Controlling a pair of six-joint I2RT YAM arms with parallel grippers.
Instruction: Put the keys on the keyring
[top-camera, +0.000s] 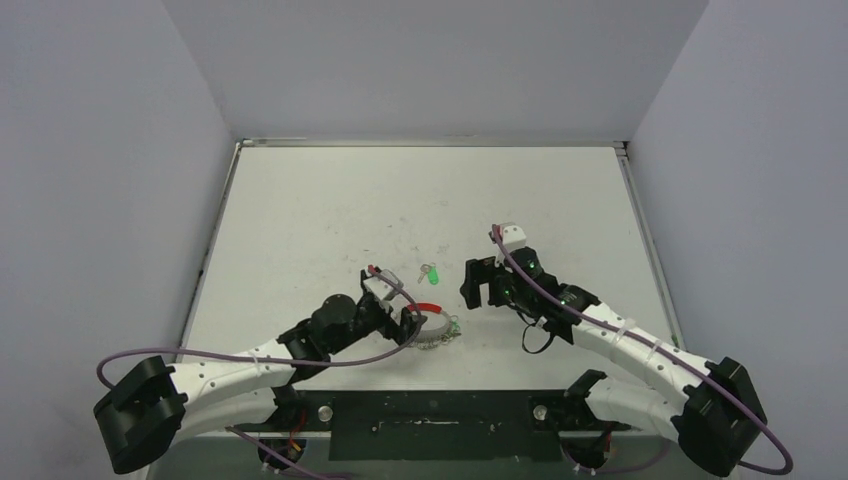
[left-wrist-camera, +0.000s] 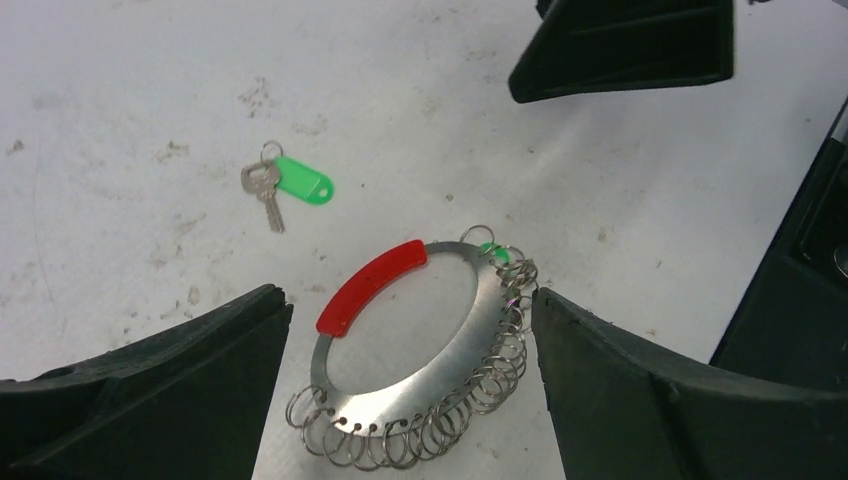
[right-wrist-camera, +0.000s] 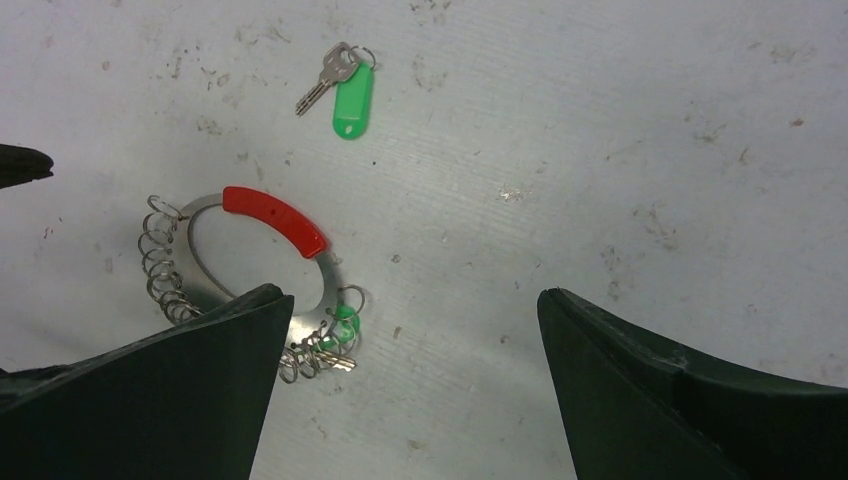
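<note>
Leftmost, my left claw (left-wrist-camera: 410, 305) hangs low at the near left, jaws spread wide and gripping nothing. The keyring (left-wrist-camera: 480, 315) lies flat on the table (top-camera: 300, 200) between its fingers, with its red segment (left-wrist-camera: 372, 283) on the far side and one green-tagged key (left-wrist-camera: 490, 251) already among its small loops. Beyond it, lying apart, is the loose key (left-wrist-camera: 262, 190) with its green tag (left-wrist-camera: 305, 185). To the right, my right claw (right-wrist-camera: 410, 295) hovers empty, jaws wide too. I judge the step in hand is fetching that key: better to pinch the tag by its edges than the thin metal, then steady the ring. No brand or writing is legible on tag, ring or keys
</note>
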